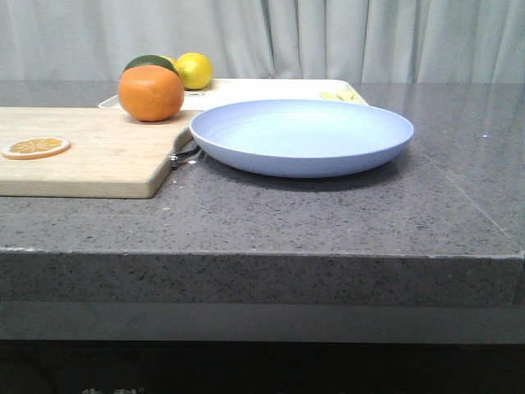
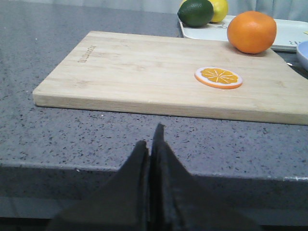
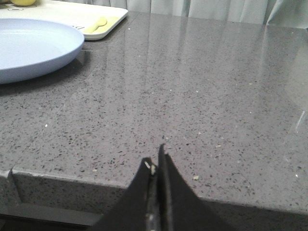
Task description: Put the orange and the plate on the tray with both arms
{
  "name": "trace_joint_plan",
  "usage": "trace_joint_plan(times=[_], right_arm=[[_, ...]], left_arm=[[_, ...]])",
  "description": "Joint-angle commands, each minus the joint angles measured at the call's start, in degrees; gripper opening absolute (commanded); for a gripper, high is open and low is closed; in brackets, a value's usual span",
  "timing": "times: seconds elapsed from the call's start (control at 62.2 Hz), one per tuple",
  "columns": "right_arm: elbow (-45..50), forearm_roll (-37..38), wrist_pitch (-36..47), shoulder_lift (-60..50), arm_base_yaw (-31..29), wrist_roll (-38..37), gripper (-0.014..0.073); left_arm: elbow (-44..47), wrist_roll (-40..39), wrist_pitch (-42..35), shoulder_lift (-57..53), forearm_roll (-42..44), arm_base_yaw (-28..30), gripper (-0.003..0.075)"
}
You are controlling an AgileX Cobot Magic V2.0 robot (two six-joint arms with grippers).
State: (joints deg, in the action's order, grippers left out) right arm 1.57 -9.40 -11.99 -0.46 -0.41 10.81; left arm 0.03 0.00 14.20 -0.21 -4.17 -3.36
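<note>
The orange (image 1: 151, 93) (image 2: 251, 32) rests on the far corner of a wooden cutting board (image 1: 82, 152) (image 2: 159, 72). To its right the pale blue plate (image 1: 302, 136) (image 3: 29, 53) lies on the grey counter, in front of the white tray (image 1: 271, 86) (image 2: 288, 33) (image 3: 72, 14). My left gripper (image 2: 150, 137) is shut and empty, hanging at the counter's front edge, short of the board. At the same front edge, well off to the plate's side, my right gripper (image 3: 155, 156) is also shut with nothing in it. Neither gripper shows in the front view.
A flat orange slice (image 1: 36, 147) (image 2: 218, 77) lies on the board. A lemon (image 1: 194, 70) and a dark green fruit (image 2: 195, 12) sit on the tray's left end, small yellow pieces (image 3: 96, 23) on its right end. A curtain hangs behind the counter.
</note>
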Motion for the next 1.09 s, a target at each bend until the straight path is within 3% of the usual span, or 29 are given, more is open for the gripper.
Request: trace_joint_plan(times=[0.0,1.077], right_arm=[[-0.20,-0.02,4.82,-1.33,-0.08,0.00,-0.0069],[-0.20,-0.02,4.99,-1.33,-0.10,0.00,-0.0069]], left_arm=[[0.40,0.00,-4.83,-1.14,-0.56,0.01,-0.0018],[0.40,0.00,-5.90,-1.14,-0.13,0.01,-0.0018]])
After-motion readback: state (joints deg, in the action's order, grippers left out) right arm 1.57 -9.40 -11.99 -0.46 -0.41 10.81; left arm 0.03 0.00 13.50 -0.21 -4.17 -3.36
